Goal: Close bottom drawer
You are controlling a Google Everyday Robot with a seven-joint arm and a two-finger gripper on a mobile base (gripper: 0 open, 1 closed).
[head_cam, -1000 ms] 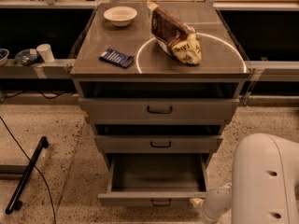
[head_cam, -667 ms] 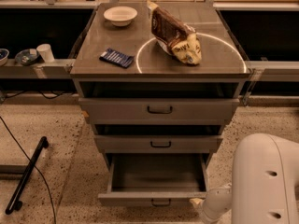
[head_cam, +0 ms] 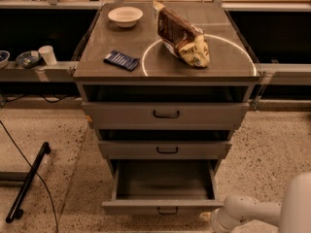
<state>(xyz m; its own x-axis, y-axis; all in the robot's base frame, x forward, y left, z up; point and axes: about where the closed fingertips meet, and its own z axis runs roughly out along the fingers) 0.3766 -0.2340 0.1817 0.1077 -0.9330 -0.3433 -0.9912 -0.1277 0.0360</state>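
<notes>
Lowered since earlier, the arm (head_cam: 249,208) reaches from lower right; gripper (head_cam: 208,216) sits at the right front corner of the bottom drawer (head_cam: 163,181), pulled out at bottom centre; its grip cannot be told; bag (head_cam: 187,39) lettering unreadable

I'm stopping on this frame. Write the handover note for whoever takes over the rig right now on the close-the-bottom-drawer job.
Gripper: low at the bottom right, beside the right end of the bottom drawer's front panel. Whether it touches the panel cannot be told.
Bottom drawer: pulled well out, grey tray bare, black loop handle centred on the front.
Middle drawer and top drawer: sitting much further in than the bottom one.
Done: arm brought down to the drawer front.
Left: push the front panel in until it lines up under the middle drawer, then back away.
</notes>
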